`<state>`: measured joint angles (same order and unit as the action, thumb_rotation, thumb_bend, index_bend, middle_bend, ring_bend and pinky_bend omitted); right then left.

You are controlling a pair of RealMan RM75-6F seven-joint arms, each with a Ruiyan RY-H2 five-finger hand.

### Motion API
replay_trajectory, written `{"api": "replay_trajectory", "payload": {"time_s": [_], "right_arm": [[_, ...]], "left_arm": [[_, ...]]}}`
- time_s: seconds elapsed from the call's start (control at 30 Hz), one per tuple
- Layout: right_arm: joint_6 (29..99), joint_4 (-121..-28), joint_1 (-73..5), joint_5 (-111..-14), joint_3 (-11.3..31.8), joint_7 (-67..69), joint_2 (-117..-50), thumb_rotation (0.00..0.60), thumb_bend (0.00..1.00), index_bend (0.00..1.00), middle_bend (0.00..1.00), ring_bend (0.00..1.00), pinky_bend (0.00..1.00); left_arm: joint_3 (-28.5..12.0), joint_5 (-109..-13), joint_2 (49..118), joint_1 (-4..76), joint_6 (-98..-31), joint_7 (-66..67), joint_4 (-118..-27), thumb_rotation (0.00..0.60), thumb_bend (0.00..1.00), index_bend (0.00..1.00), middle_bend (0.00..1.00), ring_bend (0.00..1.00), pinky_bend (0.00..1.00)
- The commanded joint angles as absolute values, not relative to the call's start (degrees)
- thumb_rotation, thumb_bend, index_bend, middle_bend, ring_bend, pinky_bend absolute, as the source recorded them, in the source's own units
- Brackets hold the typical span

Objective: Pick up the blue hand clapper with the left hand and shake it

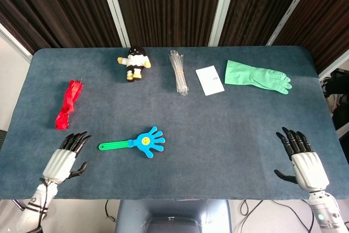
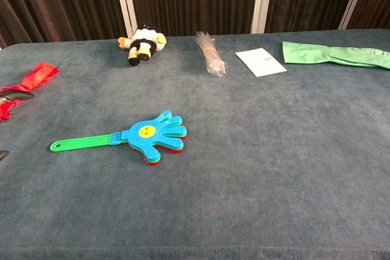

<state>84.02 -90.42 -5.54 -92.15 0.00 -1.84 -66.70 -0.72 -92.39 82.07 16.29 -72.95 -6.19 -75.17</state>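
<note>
The blue hand clapper lies flat on the table's near middle, its green handle pointing left; the chest view shows the clapper too. My left hand hovers open over the near left of the table, its dark fingertips a short way left of the handle's end, touching nothing. In the chest view only its fingertips show at the left edge. My right hand stays open at the near right edge, far from the clapper.
A red cloth strip lies at the left, just beyond my left hand. Along the far side sit a small plush toy, a clear plastic bundle, a white card and a green rubber glove.
</note>
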Motion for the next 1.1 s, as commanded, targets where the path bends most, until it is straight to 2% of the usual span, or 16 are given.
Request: {"api": "replay_trajectory", "payload": {"time_s": [0.03, 0.4, 0.73, 1.1], "right_arm": [[84.07, -90.38, -5.54, -92.11, 0.05, -1.75, -66.71, 0.600, 0.18, 0.00, 0.00, 0.00, 0.00], [83.25, -90.58, -5.74, -91.80, -0.15, -1.35, -66.51, 0.600, 0.18, 0.00, 0.00, 0.00, 0.00], [82.51, -90.86, -5.97, -92.16, -0.67, -0.23, -66.20, 0.600, 0.18, 0.00, 0.00, 0.00, 0.00], [83.56, -90.66, -5.80, -92.52, -0.43, 1.13, -66.05, 0.600, 0.18, 0.00, 0.00, 0.00, 0.00]], "left_arm": [[-2.36, -90.35, 86.26, 19.75, -68.36, -7.70, -72.34, 0.600, 0.39, 0.11, 0.00, 0.00, 0.00], [-3.75, -87.19, 90.82, 24.09, -63.17, -5.53, -72.65, 0.600, 0.39, 0.22, 0.00, 0.00, 0.00], [-5.51, -82.72, 95.55, 26.84, -59.37, -6.01, -69.16, 0.600, 0.36, 0.25, 0.00, 0.00, 0.00], [-5.66, -81.66, 98.31, 28.58, -58.63, -5.73, -66.88, 0.600, 0.36, 0.29, 0.00, 0.00, 0.00]]}}
